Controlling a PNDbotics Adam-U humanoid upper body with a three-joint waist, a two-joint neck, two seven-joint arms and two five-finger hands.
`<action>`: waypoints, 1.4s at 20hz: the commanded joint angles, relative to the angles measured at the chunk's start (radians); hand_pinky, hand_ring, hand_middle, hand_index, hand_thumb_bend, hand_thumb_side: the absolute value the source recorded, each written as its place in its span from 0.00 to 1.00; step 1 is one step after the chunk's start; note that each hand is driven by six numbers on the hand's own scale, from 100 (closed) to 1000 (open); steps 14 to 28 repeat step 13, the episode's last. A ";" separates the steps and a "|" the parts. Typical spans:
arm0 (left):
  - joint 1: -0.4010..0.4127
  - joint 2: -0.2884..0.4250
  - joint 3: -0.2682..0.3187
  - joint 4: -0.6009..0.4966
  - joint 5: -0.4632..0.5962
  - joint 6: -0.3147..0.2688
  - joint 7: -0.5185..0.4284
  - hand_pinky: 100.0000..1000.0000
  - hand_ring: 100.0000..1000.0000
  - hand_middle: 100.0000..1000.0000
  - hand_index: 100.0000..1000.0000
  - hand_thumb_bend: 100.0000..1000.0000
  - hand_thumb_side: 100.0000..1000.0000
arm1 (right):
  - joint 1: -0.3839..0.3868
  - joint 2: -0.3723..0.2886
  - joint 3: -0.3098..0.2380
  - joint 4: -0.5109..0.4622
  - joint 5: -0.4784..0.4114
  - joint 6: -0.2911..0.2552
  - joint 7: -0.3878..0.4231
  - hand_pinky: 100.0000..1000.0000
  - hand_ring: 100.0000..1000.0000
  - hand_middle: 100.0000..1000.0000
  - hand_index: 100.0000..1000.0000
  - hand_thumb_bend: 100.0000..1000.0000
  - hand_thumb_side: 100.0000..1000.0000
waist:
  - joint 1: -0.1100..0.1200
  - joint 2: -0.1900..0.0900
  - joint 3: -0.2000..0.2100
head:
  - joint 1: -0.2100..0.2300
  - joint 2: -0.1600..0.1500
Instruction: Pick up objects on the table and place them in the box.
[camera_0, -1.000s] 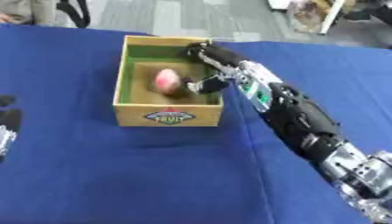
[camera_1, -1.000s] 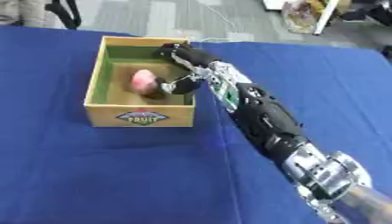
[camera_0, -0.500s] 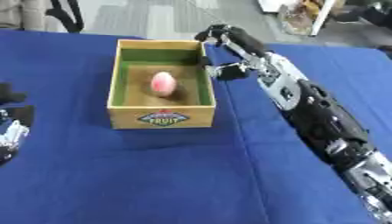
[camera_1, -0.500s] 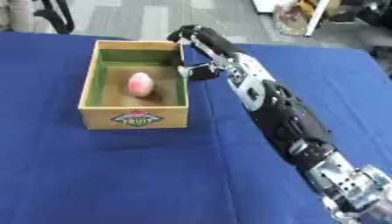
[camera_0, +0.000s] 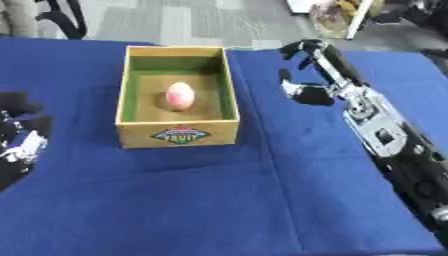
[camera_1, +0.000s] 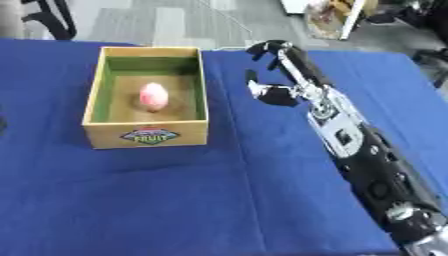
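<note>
Right of box (camera_0: 179, 134), right hand (camera_0: 308, 67) fingers relaxed, empty; pink object (camera_0: 179, 95) inside.

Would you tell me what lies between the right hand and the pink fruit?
The box's right wall and bare blue cloth separate the right hand from the fruit, in both views.

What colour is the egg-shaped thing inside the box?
Pink, paler toward its top. The egg-shaped thing in the box shows best in the left eye view.
</note>
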 joint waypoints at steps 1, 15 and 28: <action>-0.005 0.016 0.010 -0.010 -0.003 -0.002 0.006 0.60 0.70 0.49 0.68 0.30 0.04 | 0.030 -0.033 -0.031 -0.089 -0.058 0.039 -0.018 0.54 0.82 0.59 0.77 0.00 0.24 | 0.006 -0.015 -0.004 | 0.008 0.006; 0.001 0.016 0.016 -0.009 -0.006 -0.002 0.011 0.60 0.70 0.49 0.68 0.30 0.05 | 0.139 -0.022 -0.089 -0.137 -0.295 0.078 -0.002 0.52 0.80 0.56 0.75 0.00 0.37 | 0.008 -0.014 -0.017 | 0.016 0.008; 0.001 0.016 0.016 -0.009 -0.006 -0.002 0.011 0.60 0.70 0.49 0.68 0.30 0.05 | 0.139 -0.022 -0.089 -0.137 -0.295 0.078 -0.002 0.52 0.80 0.56 0.75 0.00 0.37 | 0.008 -0.014 -0.017 | 0.016 0.008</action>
